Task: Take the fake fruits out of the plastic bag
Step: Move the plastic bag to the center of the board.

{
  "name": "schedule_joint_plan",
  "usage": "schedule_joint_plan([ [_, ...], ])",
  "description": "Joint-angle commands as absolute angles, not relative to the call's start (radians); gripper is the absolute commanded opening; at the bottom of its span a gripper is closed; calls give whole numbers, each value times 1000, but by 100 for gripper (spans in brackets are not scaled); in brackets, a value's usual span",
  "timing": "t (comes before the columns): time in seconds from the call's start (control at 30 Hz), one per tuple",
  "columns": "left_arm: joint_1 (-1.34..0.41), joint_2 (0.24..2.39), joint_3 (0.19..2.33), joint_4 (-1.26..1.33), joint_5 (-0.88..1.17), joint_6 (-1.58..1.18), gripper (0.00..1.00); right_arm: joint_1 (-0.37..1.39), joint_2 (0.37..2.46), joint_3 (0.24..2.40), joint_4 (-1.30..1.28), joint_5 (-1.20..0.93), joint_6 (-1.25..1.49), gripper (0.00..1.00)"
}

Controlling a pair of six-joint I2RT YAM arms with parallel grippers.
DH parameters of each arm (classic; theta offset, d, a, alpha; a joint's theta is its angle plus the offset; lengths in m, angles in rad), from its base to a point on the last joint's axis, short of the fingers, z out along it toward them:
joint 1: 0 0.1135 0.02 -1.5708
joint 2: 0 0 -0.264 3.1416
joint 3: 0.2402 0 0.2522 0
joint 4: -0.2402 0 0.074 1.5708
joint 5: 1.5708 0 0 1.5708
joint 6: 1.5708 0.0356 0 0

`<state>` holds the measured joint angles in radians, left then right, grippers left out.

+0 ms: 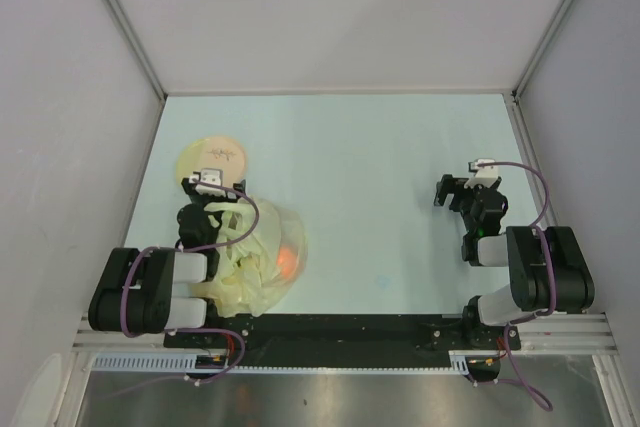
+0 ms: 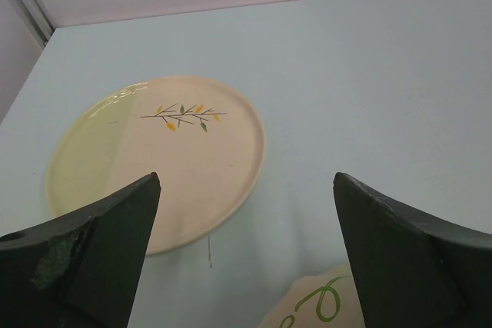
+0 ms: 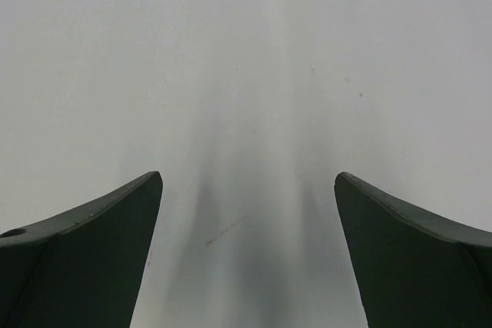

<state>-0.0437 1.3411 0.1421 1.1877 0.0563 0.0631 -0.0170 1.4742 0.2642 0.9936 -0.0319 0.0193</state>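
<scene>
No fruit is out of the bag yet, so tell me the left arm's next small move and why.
Probably draw the left gripper back and down onto the plastic bag: its jaws stand open and empty, facing the plate, while the bag lies nearer its base, an orange fruit showing through.

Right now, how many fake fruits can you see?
1: an orange fruit showing through the plastic bag, on its right side. More may be hidden inside.
</scene>
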Motion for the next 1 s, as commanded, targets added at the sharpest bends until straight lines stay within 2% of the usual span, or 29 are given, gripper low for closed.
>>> schedule_joint_plan([
  [0.0,-44,1333,143,1224,58,83,100,-20,1477,282,1049,-31,17,100],
  [0.13,-46,1324,140,1223,58,83,100,-8,1480,285,1051,-15,9,100],
  [0.2,-46,1266,149,1185,121,107,100,-12,1471,282,1048,-24,12,100],
  [0.27,-46,1195,198,1010,191,127,100,24,1412,298,970,-25,-23,100],
  [0.33,-67,1077,253,828,189,143,100,85,1260,320,872,-28,-73,100],
  [0.4,-74,969,297,712,183,105,100,115,1119,386,636,-57,-100,100],
  [0.43,-77,938,351,604,192,100,100,123,1086,432,430,-73,-92,100],
  [0.63,-77,789,624,193,57,6,100,146,939,742,-111,-176,-84,100],
  [0.7,-77,788,704,80,-26,-28,100,150,924,826,-193,-181,-119,100],
  [0.83,-75,799,900,-223,-31,-8,100,152,919,948,-384,-137,-159,100],
  [0.97,-68,756,972,-343,-8,-9,100,156,1029,1086,-570,-199,-167,100],
])
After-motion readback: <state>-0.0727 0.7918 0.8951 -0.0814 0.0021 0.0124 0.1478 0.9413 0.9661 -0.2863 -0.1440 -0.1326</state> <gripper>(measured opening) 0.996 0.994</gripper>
